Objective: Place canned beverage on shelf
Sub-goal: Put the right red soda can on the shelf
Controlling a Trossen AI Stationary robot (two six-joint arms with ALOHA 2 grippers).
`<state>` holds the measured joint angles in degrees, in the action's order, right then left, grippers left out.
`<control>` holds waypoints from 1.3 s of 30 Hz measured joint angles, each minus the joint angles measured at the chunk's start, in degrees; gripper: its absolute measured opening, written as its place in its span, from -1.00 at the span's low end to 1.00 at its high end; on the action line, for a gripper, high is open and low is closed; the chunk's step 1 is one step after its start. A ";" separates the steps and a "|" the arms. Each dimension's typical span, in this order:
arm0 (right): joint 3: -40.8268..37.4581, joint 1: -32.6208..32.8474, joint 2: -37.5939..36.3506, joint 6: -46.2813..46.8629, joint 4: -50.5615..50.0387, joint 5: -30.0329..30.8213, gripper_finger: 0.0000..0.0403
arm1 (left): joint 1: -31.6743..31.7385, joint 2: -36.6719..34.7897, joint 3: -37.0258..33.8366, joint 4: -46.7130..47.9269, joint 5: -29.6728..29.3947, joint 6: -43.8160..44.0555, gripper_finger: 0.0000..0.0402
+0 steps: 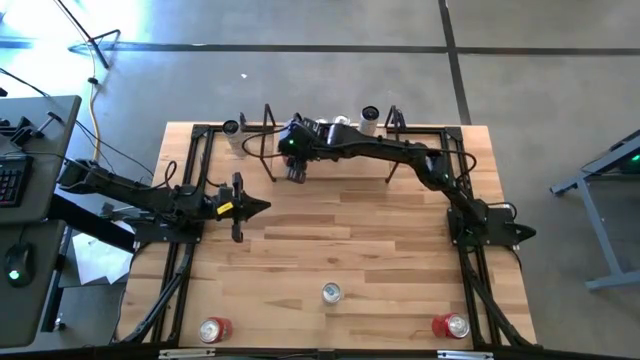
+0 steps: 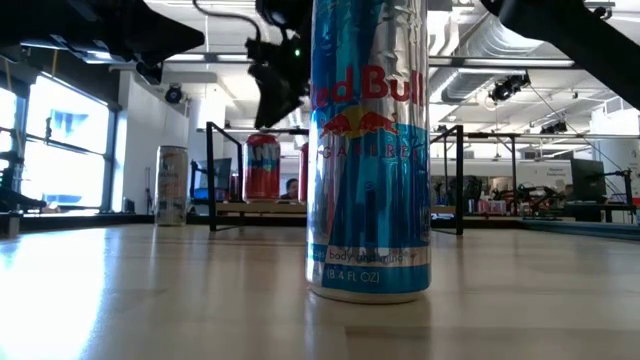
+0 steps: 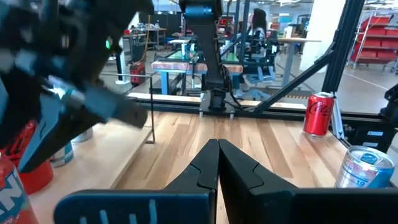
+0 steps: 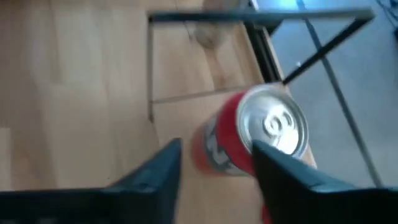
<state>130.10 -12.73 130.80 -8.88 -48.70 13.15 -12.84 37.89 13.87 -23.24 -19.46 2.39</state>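
Observation:
A red can (image 4: pixel 255 140) with a silver top stands upright on the shelf (image 4: pixel 186 74), the low wood board with black rod frames at the table's far edge (image 1: pixel 270 140). My right gripper (image 4: pixel 216 146) hovers just above this can, fingers apart and slanting down with nothing between them. In the low view it (image 2: pixel 275 90) hangs clear of the can (image 2: pixel 262 168). My left gripper (image 3: pixel 217 168) waits shut and level over the table's left half (image 1: pixel 255 208), holding nothing. A tall blue and silver can (image 1: pixel 331 292) stands on the tabletop near the front edge.
Two red cans (image 1: pixel 214 329) (image 1: pixel 452 326) stand at the near corners. A silver can (image 2: pixel 172 185) stands on the table left of the shelf, and more cans (image 1: pixel 370 116) are at the shelf's far right. Open tabletop lies between the shelf and the front cans.

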 joint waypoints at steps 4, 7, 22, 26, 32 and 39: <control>-6.02 0.47 0.00 -0.20 5.21 2.87 -0.86 | 0.00 0.00 0.00 0.83 0.00 -0.04 -1.00; -11.15 0.61 0.00 0.11 12.11 2.46 -0.90 | 0.00 0.00 0.00 0.90 0.00 -0.93 -1.00; -18.88 -3.16 0.02 1.08 26.17 1.35 -1.00 | 0.00 0.00 0.00 0.59 -0.02 -2.01 -1.00; -18.88 -3.86 0.02 0.83 27.42 0.63 -1.00 | 0.00 0.00 0.00 0.61 -0.02 -2.01 -1.00; -18.59 -4.02 0.02 -0.56 27.28 0.06 -1.00 | 0.00 0.00 0.00 0.61 -0.02 -2.23 -1.00; -16.99 -4.54 0.04 -1.38 27.17 -0.18 -1.00 | 0.00 0.00 0.00 0.63 -0.02 -2.19 -1.00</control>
<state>113.10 -17.28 130.85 -10.26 -21.54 12.97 -12.84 37.89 13.87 -22.61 -19.49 0.21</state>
